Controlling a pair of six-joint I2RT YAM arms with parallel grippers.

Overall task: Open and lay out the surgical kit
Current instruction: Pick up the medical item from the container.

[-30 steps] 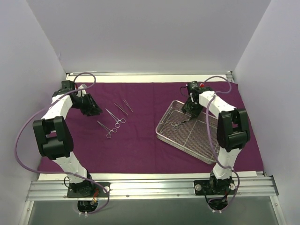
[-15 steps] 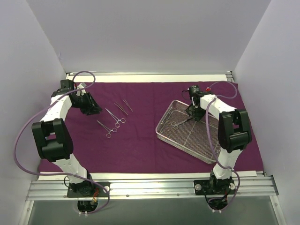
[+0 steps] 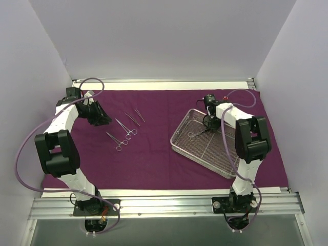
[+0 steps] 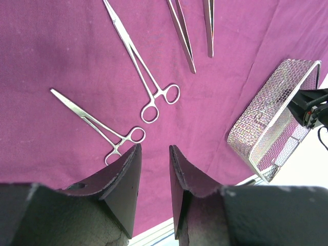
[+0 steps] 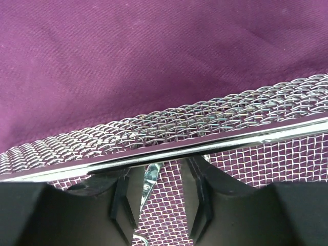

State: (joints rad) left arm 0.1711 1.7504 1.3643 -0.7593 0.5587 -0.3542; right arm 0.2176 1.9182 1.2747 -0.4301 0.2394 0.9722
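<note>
The step in hand looks to be lifting the one forceps (image 5: 149, 180) seen in the wire-mesh tray (image 3: 199, 161), right of centre in the top view. The right claw (image 5: 158, 173) hangs just inside the tray's upper corner, fingers apart, with the thin steel shank between them but not gripped. It would do best to close squarely on the shank and rise straight over the polished rim (image 5: 220, 145), since the ring handles could snag the open mesh. The left claw (image 4: 155, 148), narrowly apart and empty, hovers over the matte purple cloth (image 3: 154, 159). Two ring-handled forceps (image 4: 138, 64) and two slim tweezers (image 4: 181, 36) lie there, upper left of centre.
</note>
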